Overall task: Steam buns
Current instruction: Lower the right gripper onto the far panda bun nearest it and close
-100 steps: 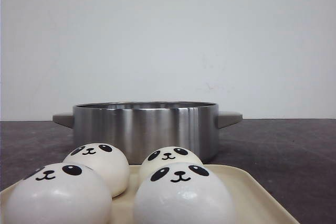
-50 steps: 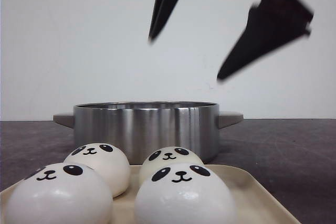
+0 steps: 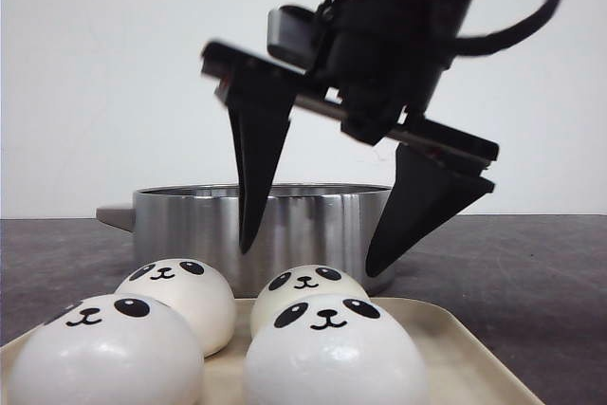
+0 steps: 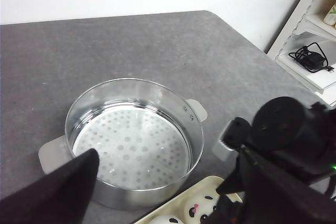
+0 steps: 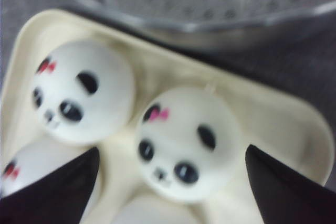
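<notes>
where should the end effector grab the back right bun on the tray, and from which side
Judging by its shape, grip the back right bun across its widest part, low on the dome, coming straight down from above. It is round and smooth, so a high pinch could slip off. The right end effector already hangs open over it, and the neighbouring buns leave only small gaps beside it on the tray.

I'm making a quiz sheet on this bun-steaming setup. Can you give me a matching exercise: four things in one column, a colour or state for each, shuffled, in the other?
Things:
1. pot
2. tray
3. right tool
4. buns

Colour or state:
A. open, hanging above the tray
B. white with black panda faces, all four on the tray
C. shiny metal, holding only a perforated steamer plate
D. cream-coloured, in front of the pot

Pairs: 1-C, 2-D, 3-A, 4-B
</notes>
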`<action>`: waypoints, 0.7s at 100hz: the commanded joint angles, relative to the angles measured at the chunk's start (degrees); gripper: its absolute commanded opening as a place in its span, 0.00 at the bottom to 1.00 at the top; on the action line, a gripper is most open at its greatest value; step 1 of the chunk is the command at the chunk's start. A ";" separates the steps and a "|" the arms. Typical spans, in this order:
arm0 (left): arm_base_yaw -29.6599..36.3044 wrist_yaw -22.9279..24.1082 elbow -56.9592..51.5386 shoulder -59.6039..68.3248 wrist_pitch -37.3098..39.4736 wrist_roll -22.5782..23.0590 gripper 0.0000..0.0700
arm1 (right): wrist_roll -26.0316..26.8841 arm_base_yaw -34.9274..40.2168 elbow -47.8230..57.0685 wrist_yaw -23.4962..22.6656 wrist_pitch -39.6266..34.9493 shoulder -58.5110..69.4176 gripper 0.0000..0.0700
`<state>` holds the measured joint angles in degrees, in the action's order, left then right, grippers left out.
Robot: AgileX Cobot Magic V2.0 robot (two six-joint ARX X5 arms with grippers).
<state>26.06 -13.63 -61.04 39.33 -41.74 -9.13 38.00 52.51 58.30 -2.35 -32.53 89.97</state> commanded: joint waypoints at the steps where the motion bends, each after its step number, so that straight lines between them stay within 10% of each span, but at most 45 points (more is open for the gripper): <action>1: 0.31 0.11 -1.25 0.28 0.46 0.70 0.74 | 0.61 0.02 1.33 0.79 0.22 1.90 0.80; 38: 0.31 0.59 -1.25 0.31 -2.45 0.85 0.74 | 0.57 -1.38 1.62 -0.87 -0.63 5.18 0.80; 70: 0.31 2.08 -1.25 0.35 -2.45 1.46 0.74 | 0.57 -1.27 1.62 -2.25 -4.00 5.20 0.46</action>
<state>26.06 -11.92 -61.04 39.35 -44.77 -8.49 38.02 50.61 59.09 -4.89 -35.68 93.80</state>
